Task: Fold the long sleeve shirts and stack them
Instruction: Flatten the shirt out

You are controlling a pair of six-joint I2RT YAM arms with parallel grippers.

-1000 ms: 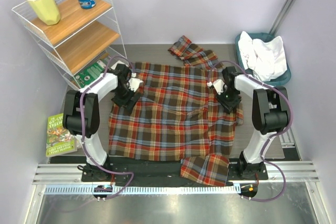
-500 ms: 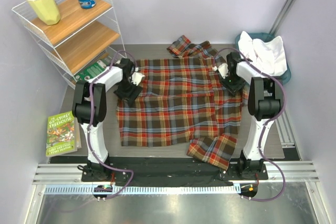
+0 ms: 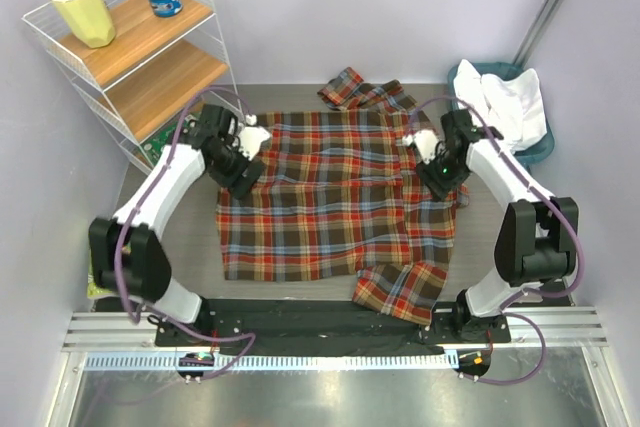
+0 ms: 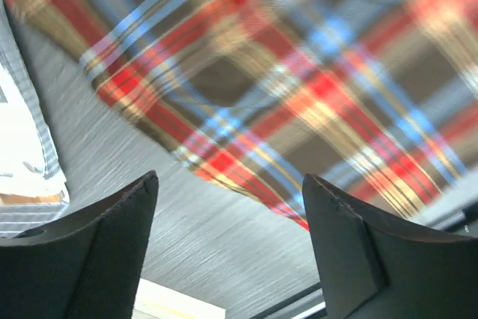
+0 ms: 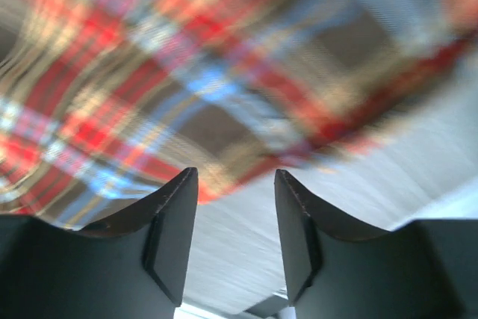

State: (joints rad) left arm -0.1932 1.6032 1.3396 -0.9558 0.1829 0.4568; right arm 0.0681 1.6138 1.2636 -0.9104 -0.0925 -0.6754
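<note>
My left hand [image 3: 243, 177] and right hand [image 3: 441, 179] hang open, empty, over the left and right edges of the plaid shirt [image 3: 335, 209] — its body stretches toward me, equally near both.

Matt, soft woven plaid shirt [image 3: 335, 202]

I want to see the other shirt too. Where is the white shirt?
In the top view, the white shirt is bunched up in the teal basket at the far right, just off the far right corner of the plaid shirt.
</note>
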